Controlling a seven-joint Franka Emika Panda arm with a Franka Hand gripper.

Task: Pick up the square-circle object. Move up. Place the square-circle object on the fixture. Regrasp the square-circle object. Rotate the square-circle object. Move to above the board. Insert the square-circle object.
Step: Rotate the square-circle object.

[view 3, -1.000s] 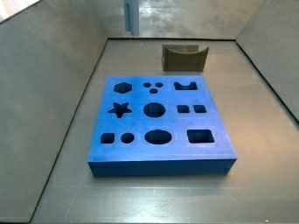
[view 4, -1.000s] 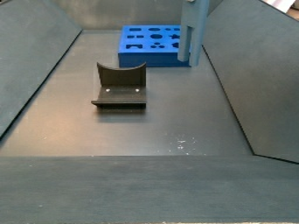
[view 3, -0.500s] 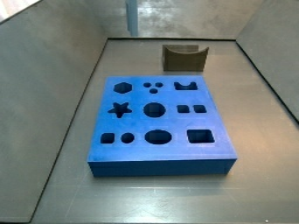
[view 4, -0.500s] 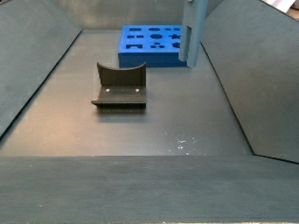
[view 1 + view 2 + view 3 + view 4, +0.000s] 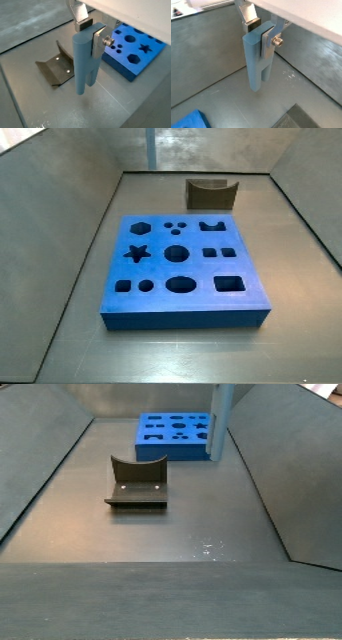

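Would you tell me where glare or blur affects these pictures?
In a side view, glare whitens the back wall behind the fixture; the board stays sharp. In a wrist view, the gripper holding the square-circle object looks soft, with glare streaks on the floor.

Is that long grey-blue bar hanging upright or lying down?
Upright. In both wrist views the bar hangs lengthwise from the pincer, clear of the floor, its silver fingers clamped near its top.

no readable text (anywhere), no labels
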